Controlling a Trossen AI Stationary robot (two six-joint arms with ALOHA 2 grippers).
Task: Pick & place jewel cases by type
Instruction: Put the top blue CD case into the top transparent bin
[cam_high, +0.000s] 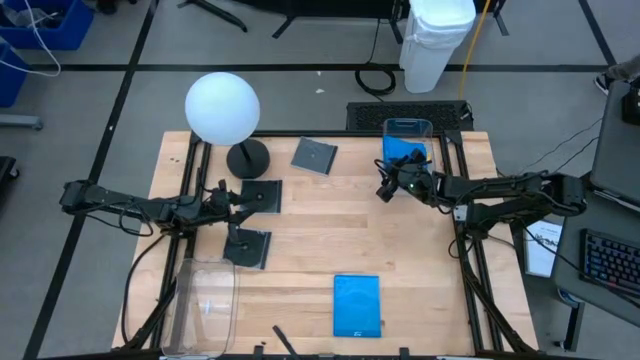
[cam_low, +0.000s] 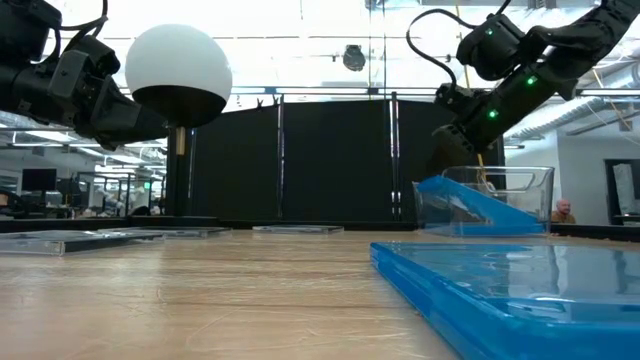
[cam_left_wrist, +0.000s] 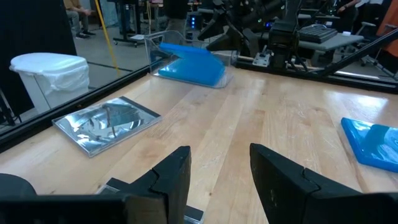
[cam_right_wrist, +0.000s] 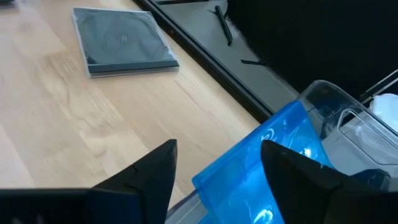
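A blue jewel case lies slanted in the clear bin at the far right, one end raised at the bin's wall. My right gripper hovers open just above that raised end, nothing between its fingers. A second blue case lies flat near the front edge. Three dark cases lie flat on the table. My left gripper stands open over the two left ones, holding nothing.
A white globe lamp on a black base stands at the far left. A second clear bin sits at the near left corner. Bare wood lies open across the table's middle. A white waste bin stands beyond the far edge.
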